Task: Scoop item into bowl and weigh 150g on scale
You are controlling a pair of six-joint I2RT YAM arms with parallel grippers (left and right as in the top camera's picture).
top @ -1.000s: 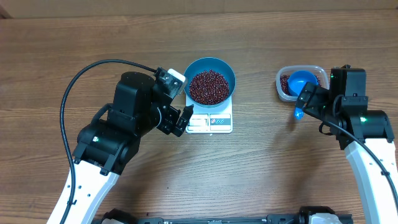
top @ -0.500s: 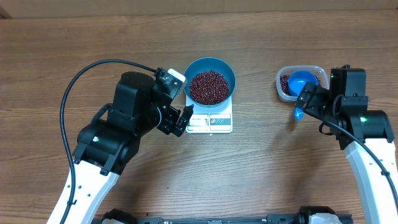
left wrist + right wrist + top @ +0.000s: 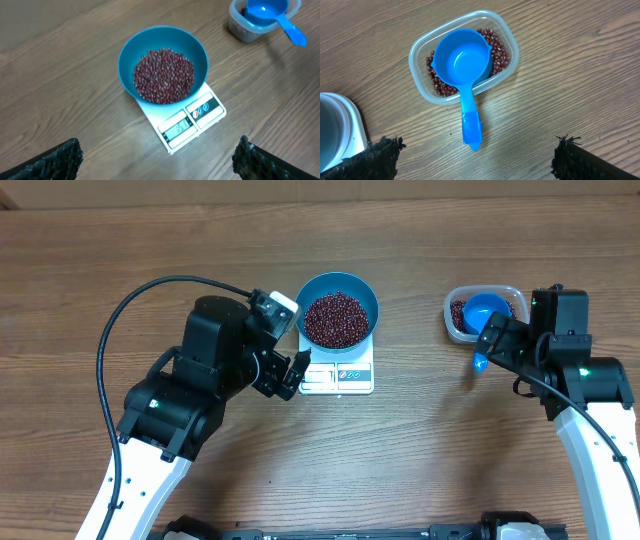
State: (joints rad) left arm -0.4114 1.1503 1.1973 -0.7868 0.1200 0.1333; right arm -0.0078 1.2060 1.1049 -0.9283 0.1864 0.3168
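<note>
The reading could be upset were the deep round blue bowl (image 3: 125, 60), heaped with small dark red-brown beans (image 3: 163, 76) on the flat white kitchen scale (image 3: 200, 112), nudged by the nearby left fingers (image 3: 55, 162). Left and right fingers (image 3: 375, 160) are spread wide; nothing is held or touched.

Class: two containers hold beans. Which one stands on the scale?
The round blue bowl, atop the white scale; the clear tub sits on the table, holding the scoop.
</note>
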